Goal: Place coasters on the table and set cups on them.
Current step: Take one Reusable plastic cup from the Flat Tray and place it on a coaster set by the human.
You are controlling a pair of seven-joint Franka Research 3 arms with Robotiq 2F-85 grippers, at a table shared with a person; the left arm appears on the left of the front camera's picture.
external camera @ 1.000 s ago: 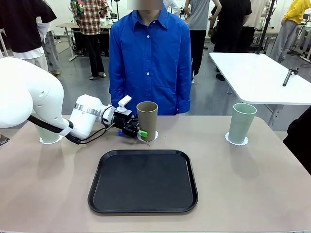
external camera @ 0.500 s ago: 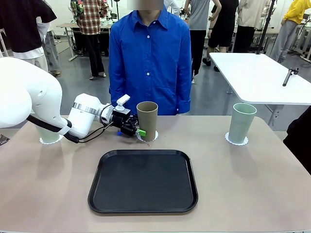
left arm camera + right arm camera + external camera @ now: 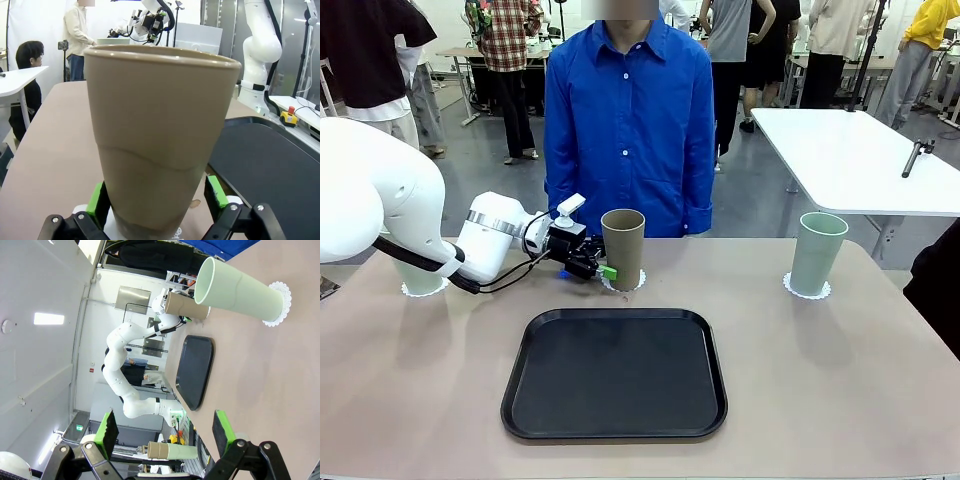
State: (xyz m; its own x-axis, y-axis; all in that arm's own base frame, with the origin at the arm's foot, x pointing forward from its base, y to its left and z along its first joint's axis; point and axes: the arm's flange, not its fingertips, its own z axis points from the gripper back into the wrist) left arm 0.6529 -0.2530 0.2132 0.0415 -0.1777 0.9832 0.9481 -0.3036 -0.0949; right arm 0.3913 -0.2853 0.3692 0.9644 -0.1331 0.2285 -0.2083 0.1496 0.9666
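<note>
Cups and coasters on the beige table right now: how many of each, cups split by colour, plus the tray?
Mint green cups: 2, one at the right, one at the left behind the left arm
Tan-brown cups: 1, between the left hand's pads
Coasters: 3, one under each cup
Black trays: 1
Total: 7

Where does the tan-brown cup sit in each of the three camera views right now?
Front view: tan-brown cup stands upright on a doily just beyond the black tray, centre-left, left gripper at its base.
Left wrist view: tan-brown cup fills the centre, between the green pads.
Right wrist view: tan-brown cup lies small, upper middle, partly behind the mint cup.
Shared landmark: the black tray.
</note>
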